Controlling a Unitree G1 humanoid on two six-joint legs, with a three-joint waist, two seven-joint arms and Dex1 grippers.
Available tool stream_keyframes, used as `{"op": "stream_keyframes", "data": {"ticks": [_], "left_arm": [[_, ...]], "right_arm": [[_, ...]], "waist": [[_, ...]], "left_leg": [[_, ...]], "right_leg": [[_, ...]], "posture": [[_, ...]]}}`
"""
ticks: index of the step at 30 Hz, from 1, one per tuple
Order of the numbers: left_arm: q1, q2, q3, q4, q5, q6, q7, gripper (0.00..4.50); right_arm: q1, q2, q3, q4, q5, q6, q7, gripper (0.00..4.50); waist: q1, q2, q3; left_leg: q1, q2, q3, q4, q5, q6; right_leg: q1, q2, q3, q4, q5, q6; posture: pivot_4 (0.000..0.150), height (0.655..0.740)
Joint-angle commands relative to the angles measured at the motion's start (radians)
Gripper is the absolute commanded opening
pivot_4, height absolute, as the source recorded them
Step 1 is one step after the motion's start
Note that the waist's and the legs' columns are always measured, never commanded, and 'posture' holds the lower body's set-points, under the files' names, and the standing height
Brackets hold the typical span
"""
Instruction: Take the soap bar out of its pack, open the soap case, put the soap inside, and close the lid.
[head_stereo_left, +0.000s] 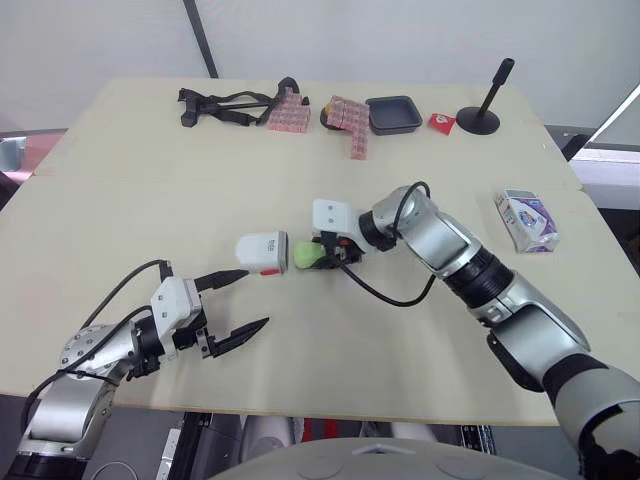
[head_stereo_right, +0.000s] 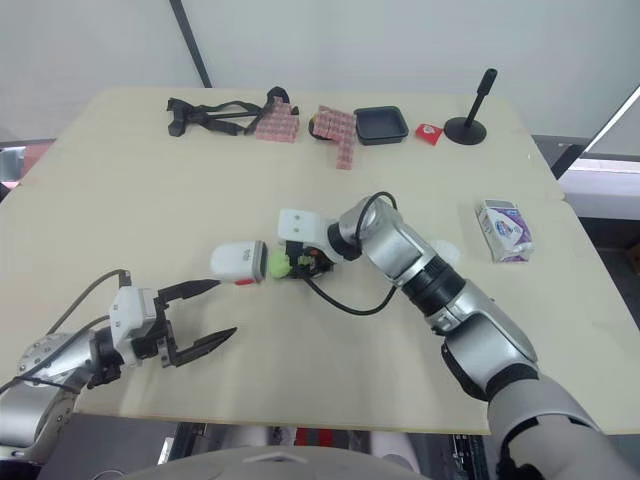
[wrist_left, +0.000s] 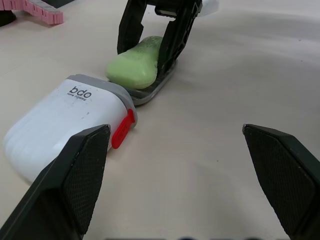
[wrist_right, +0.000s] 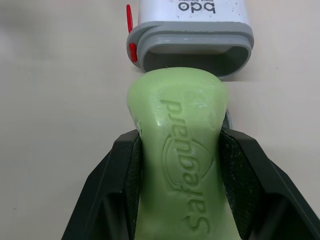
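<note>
Right gripper (wrist_right: 181, 145) clamped on green soap bar (wrist_left: 135, 62), one black finger on each long side. Soap nose sits just at the open grey mouth of the white soap case (head_stereo_left: 262, 252), which lies on its side at frame centre, red latch on its edge. A grey tray (wrist_left: 155, 89) lies just outside the case mouth under the soap. Left gripper (head_stereo_left: 256, 296) has its fingers spread wide, holding nothing, low over the table at lower left, tips pointing toward the case but apart from it.

Surface is a pale beige table (head_stereo_left: 140, 200). Soap pack (head_stereo_left: 527, 220) lies at the right, well apart from the case. Along the top edge: black strap bundle (head_stereo_left: 225, 106), pink blocks (head_stereo_left: 350, 122), black dish (head_stereo_left: 393, 114), small red item (head_stereo_left: 441, 122), black stand (head_stereo_left: 485, 105). Pale wall behind, dark pole (head_stereo_left: 200, 38) at upper left.

Soap's rear end is cut off in the right wrist view. Cannot tell whether the soap rests on the tray or hangs just over it. Red item too small to identify.

Right arm runs from lower right diagonally to centre, elbow bent, black cable looping below the wrist. Left arm lies low along the front table edge.
</note>
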Motion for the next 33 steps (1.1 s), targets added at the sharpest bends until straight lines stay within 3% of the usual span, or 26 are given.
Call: {"op": "stream_keyframes", "data": {"ticks": [1,5,7,12,16,21,27,33], "left_arm": [[0.007,0.006,0.020,-0.027,0.003,-0.007,0.013,4.50],[0.034,0.006,0.010,-0.046,0.006,-0.013,0.013,4.50],[0.039,0.006,0.010,-0.050,0.006,-0.011,0.017,4.50],[0.040,0.009,0.009,-0.054,0.006,-0.007,0.023,4.50],[0.037,0.009,0.006,-0.055,0.007,-0.005,0.024,4.50],[0.012,0.013,0.005,-0.047,0.013,-0.003,0.023,4.50],[-0.067,0.025,0.024,-0.005,0.003,0.039,0.035,4.50],[-0.214,0.056,0.017,0.071,-0.005,0.105,0.005,4.50]], "right_arm": [[-0.038,0.012,-0.010,0.002,-0.014,-0.031,-0.004,1.78],[-0.046,0.017,-0.012,0.023,-0.025,-0.044,0.000,1.78],[-0.049,0.018,-0.016,0.030,-0.027,-0.045,0.005,2.81],[-0.055,0.008,-0.022,0.035,-0.025,-0.061,0.021,4.49],[-0.050,-0.006,-0.043,0.015,-0.016,-0.069,0.025,4.49],[0.022,-0.034,-0.179,-0.098,0.092,-0.044,0.018,4.49],[0.235,-0.109,-0.372,-0.285,0.269,-0.099,0.044,4.49],[0.600,-0.212,-0.542,-0.401,0.358,-0.294,0.049,4.49]], "waist": [[0.000,0.000,0.000],[-0.001,0.000,0.000],[-0.001,0.000,0.000],[-0.001,0.000,0.000],[-0.001,0.000,0.000],[0.003,-0.001,0.000],[0.013,-0.003,-0.002],[0.015,-0.003,-0.002]], "left_leg": [[0.000,0.000,0.000,0.000,0.000,0.000],[0.000,0.000,0.000,0.000,0.000,0.000],[0.000,0.000,0.000,0.000,0.000,0.000],[0.000,0.000,0.000,0.000,0.000,0.000],[0.000,0.000,0.000,0.000,0.000,0.000],[0.000,0.000,0.000,0.000,0.000,0.000],[0.000,0.000,0.000,0.001,0.000,0.000],[0.000,0.000,0.000,0.001,0.000,0.000]], "right_leg": [[0.000,0.000,0.000,0.000,0.000,0.000],[0.000,0.000,0.000,0.001,0.000,0.000],[-0.001,0.000,0.000,0.001,0.000,0.000],[-0.001,0.000,0.000,0.001,0.000,0.000],[-0.001,0.000,0.000,0.001,0.000,0.000],[-0.001,0.000,0.000,0.002,0.000,0.000],[-0.001,0.000,0.002,0.002,0.000,0.000],[0.000,0.000,0.003,0.001,0.000,0.000]], "posture": [[0.150,0.7400],[0.150,0.7400],[0.150,0.7400],[0.150,0.7400],[0.150,0.7400],[0.150,0.7400],[0.150,0.7400],[0.150,0.7400]]}}
